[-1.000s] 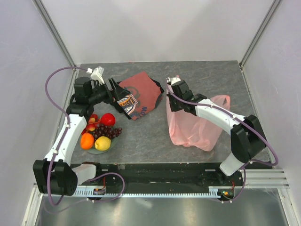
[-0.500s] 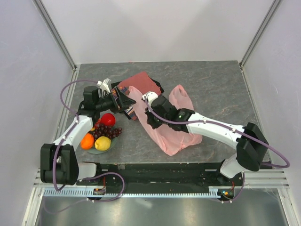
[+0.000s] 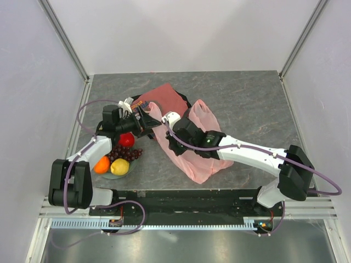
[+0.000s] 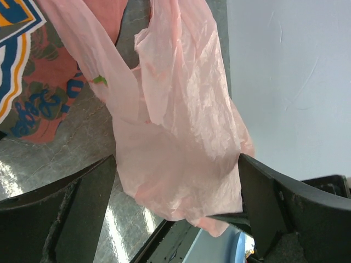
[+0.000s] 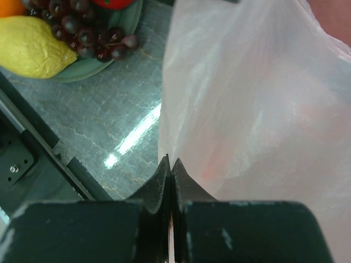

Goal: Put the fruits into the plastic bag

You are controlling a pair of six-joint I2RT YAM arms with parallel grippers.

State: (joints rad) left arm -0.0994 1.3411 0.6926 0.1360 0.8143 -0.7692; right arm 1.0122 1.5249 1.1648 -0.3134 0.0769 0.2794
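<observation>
Grey marbled worktop [image 3: 247,98] lies under a crinkly translucent pink plastic bag [image 3: 200,167] near its middle. The right fingers [image 5: 163,179] are pinched tight on the bag's film. The left fingers [image 4: 88,197] stand wide apart, facing the bag. Small toy fruits [image 3: 125,154] sit on a round pale green plate [image 3: 109,176], left of the bag.

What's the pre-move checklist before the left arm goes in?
1. Right gripper grip on the plastic bag: jaws shut on the film. Ok.
2. Left gripper open and facing the bag: ok.
3. Bag mouth spread for loading: the bag hangs collapsed from the right gripper. Not ok.
4. Fruits all on the plate, none seen in the bag: ok.
5. Bag handle clear of the red cloth: it is held up well above the cloth. Ok.
</observation>
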